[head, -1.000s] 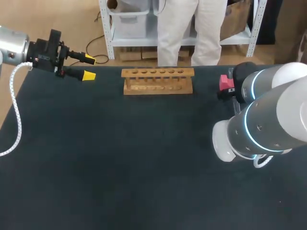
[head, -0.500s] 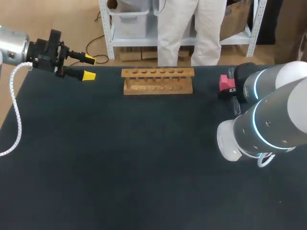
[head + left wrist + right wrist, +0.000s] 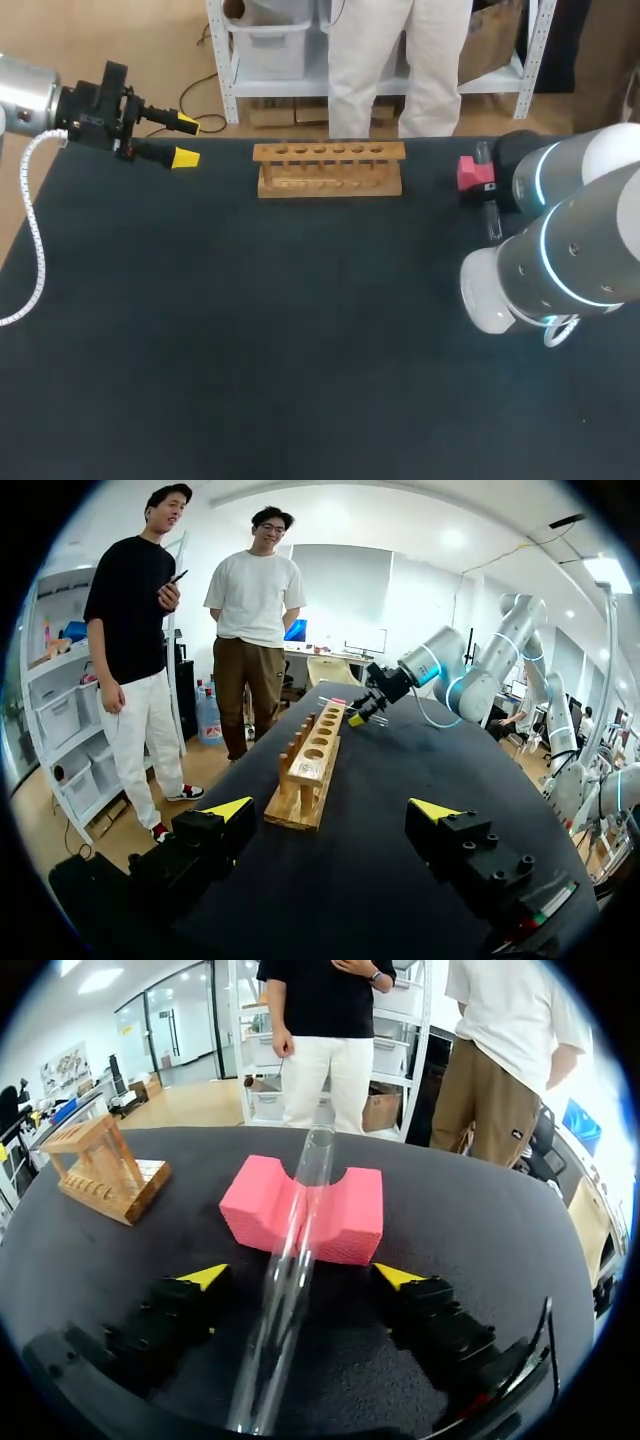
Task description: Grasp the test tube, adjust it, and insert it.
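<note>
- Right wrist view showed the right hand (image 3: 300, 1276) released, its two yellow-tipped fingers (image 3: 205, 1276) spread wide and low over the dark desk (image 3: 520, 1230).
- Between those fingers, touching neither, lay the clear test tube (image 3: 305, 1190), running straight ahead from under the hand.
- The tube's open far end rested in the notch of a pink foam block (image 3: 350, 1220), which sat on the desk just ahead of the fingertips.
- Farther off, to one side of the block and well apart from it, stood the wooden rack (image 3: 105, 1165).
- Left wrist view showed the left hand (image 3: 331, 808) released too, its fingers wide apart with only desk between them.
- Ahead of that hand the rack ran lengthwise away, its row of round holes facing up.
- Beyond the rack's far end the right arm (image 3: 450, 675) bent down to the desk, and the tube showed as a thin pale line at its hand.
- Head view showed the right arm coming in from the right edge and covering its own hand; only the pink block and a short piece of the tube showed past it.
- At the far middle of the desk the rack stood upright, well apart from the block.
- The left hand hung at the far left corner, its fingers pointing toward the rack but well short of it.
</note>
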Controlling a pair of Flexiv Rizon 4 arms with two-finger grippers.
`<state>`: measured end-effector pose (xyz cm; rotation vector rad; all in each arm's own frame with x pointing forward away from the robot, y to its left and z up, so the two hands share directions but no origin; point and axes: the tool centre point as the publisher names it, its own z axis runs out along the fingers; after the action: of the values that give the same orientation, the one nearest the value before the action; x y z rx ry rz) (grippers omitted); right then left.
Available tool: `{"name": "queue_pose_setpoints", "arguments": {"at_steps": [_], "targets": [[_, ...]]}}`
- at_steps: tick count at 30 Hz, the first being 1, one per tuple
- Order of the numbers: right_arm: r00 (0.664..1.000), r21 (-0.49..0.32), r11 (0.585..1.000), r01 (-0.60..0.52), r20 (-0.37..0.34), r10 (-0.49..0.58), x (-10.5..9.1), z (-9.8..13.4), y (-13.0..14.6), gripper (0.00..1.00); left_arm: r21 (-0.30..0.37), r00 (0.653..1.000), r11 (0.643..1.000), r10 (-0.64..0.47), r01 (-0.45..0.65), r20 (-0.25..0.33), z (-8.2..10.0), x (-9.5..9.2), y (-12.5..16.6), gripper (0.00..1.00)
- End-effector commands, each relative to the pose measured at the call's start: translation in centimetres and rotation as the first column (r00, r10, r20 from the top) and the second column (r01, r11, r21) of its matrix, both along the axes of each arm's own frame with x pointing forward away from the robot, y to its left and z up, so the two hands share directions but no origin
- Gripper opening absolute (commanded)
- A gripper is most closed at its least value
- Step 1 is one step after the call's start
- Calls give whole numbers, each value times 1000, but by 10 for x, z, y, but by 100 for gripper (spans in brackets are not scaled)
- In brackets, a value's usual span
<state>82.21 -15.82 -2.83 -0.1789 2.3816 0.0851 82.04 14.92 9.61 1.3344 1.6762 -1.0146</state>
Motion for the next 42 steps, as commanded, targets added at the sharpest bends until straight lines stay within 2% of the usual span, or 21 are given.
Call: {"name": "queue_pose_setpoints", "arguments": {"at_steps": [1,3,5,10,20,26,28,29,31,33,36,42], "targets": [[1000,-5,1000,7,-8,-7,2,-3,1,67,-2,1000,1000,-1,1,3,-1,0,0,100],[1000,-7,1000,12,-10,-12,2,-3,1,51,-2,1000,1000,-1,1,3,-1,0,0,100],[1000,-9,1000,14,-12,-14,2,-3,1,52,-2,1000,1000,-1,1,3,-1,0,0,100],[1000,-15,1000,21,-22,-21,1,-4,0,47,-2,1000,1000,-1,1,3,-1,0,0,100],[999,-22,999,32,-32,-32,0,-4,2,43,-2,1000,1000,-1,1,3,-1,0,0,100],[998,-19,999,42,-40,-43,-2,-5,3,28,-2,1000,1000,-1,1,3,-1,0,0,100],[998,-18,999,45,-43,-46,-3,-5,4,20,-2,1000,1000,-1,1,3,-1,0,0,100],[998,-17,999,46,-44,-47,-3,-6,4,20,-2,1000,1000,-1,1,3,-1,0,0,100],[998,-17,999,48,-46,-49,-4,-6,5,12,-2,1000,1000,-1,1,3,-1,0,0,100],[998,-17,999,51,-47,-52,-4,-6,5,11,-2,1000,1000,-1,1,3,-1,0,0,100],[997,-14,998,57,-52,-58,-6,-6,5,2,-2,1000,1000,-1,1,3,-1,0,0,100],[996,-14,997,72,-53,-73,-9,-2,6,0,-2,1000,1000,-1,1,3,-1,0,0,100]]}}
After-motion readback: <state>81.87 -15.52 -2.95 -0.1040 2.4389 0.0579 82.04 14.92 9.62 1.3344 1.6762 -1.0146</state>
